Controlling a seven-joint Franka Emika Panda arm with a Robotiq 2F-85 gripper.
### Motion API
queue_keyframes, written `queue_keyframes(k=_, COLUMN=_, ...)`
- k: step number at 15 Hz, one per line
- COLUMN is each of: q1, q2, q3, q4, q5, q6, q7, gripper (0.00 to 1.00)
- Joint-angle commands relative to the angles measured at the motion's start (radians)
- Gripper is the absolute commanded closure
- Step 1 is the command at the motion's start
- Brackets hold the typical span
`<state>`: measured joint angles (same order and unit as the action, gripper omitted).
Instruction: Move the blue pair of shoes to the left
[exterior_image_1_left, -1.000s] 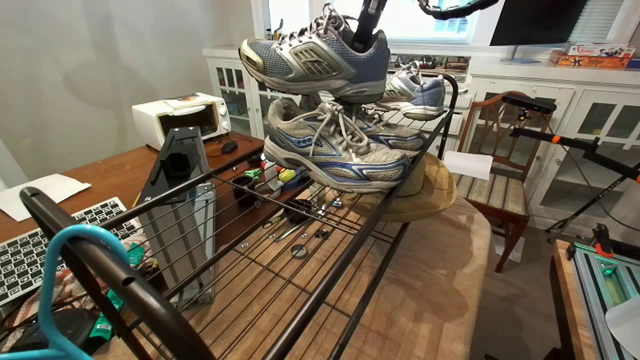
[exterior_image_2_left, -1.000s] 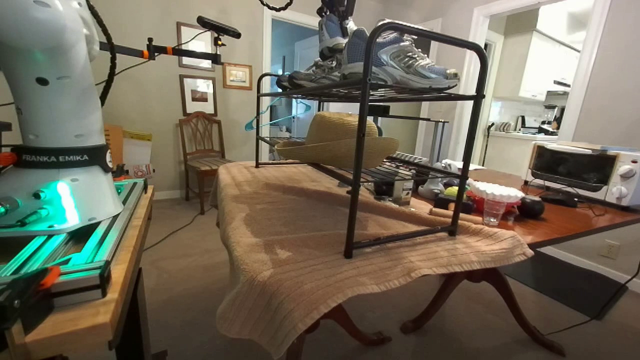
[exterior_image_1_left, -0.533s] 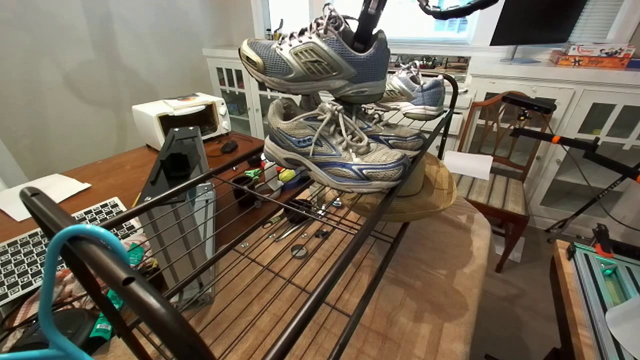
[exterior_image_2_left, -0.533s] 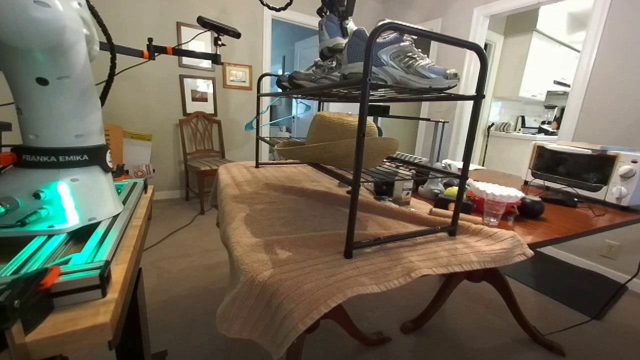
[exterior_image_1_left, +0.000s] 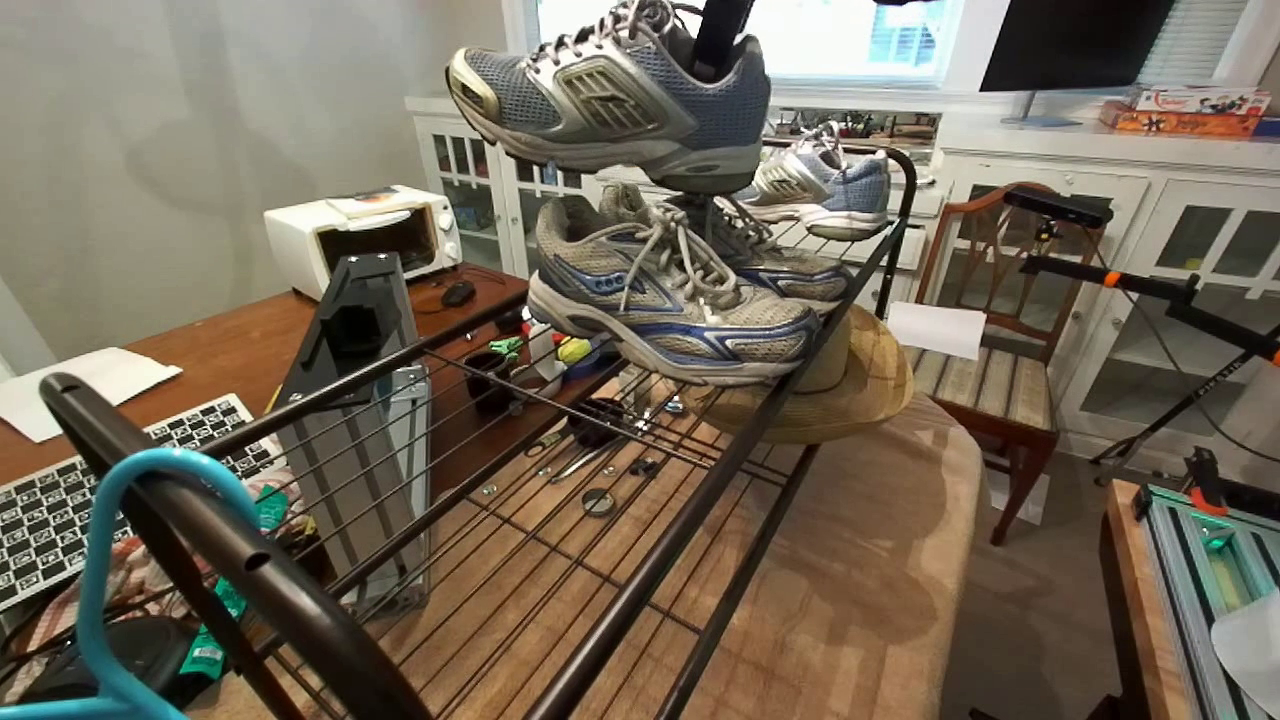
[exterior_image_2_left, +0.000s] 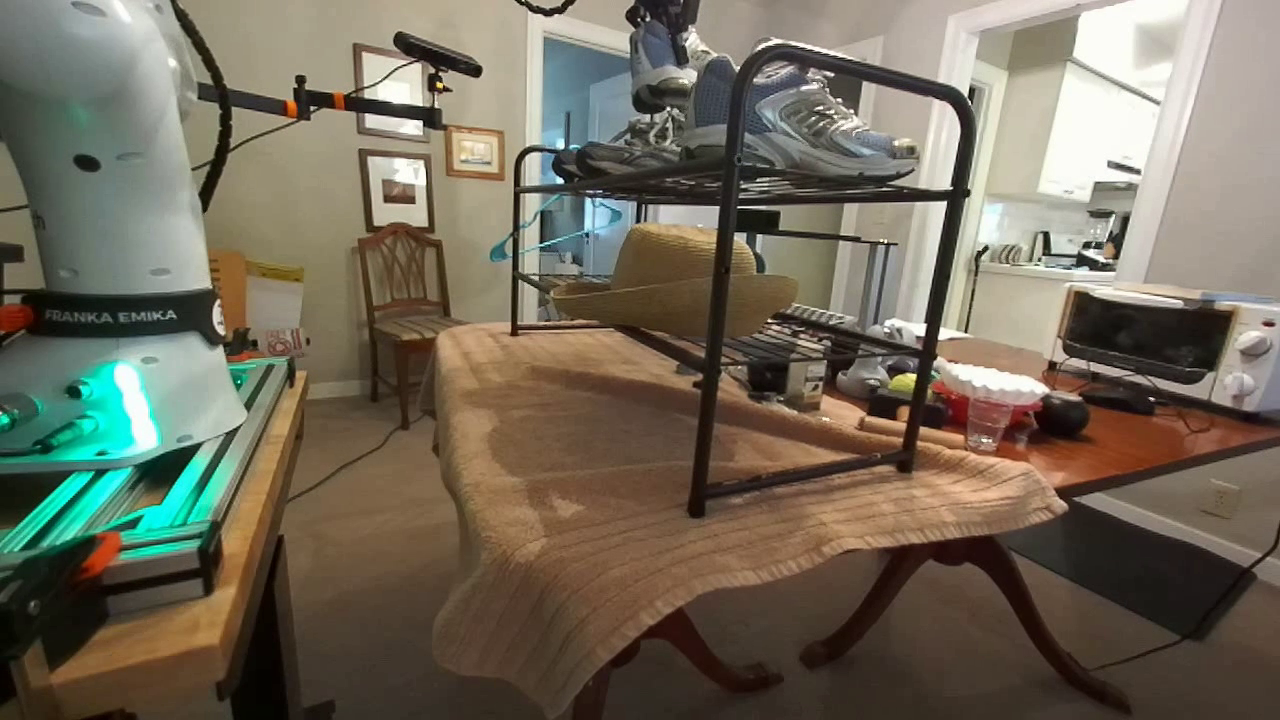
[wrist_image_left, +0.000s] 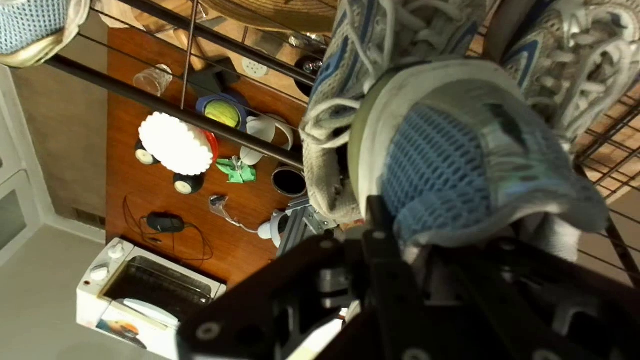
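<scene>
My gripper (exterior_image_1_left: 718, 45) is shut on the heel of a silver sneaker with blue mesh and a pale yellow toe (exterior_image_1_left: 640, 110). In the wrist view (wrist_image_left: 435, 155) a finger lies outside its heel; the other fingertip is hidden. The sneaker hangs above the rack's top shelf, over the grey mesh pair. Its matching sneaker (exterior_image_1_left: 850, 190) stands at the shelf's far end, near the upright frame in an exterior view (exterior_image_2_left: 830, 120). Two grey mesh sneakers with dark blue trim and white laces, a nearer one (exterior_image_1_left: 670, 300) and one behind (exterior_image_1_left: 790, 265), stand between.
The dark wire rack (exterior_image_2_left: 715, 350) has raised tube frames at both ends. A teal hanger (exterior_image_1_left: 95, 560) hangs on the near end frame in an exterior view. A straw hat (exterior_image_2_left: 680, 265) sits on the lower shelf. A toaster oven (exterior_image_1_left: 360, 235) stands on the table behind.
In the last half second the gripper has risen with the held sneaker, which has shifted slightly up and left in both exterior views. The other shoes stay put.
</scene>
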<state>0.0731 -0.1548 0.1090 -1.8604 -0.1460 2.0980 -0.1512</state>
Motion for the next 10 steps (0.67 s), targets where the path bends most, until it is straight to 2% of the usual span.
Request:
queue_keyframes(k=1, q1=0.016, q2=0.026, q3=0.013, q4=0.077, q5=0.004, q6=-0.048, q7=0.066, gripper=0.97)
queue_keyframes(k=10, q1=0.055, q2=0.172, q3=0.041, q4=0.204, q5=0.076, q6=-0.050, q7=0.143, gripper=0.97)
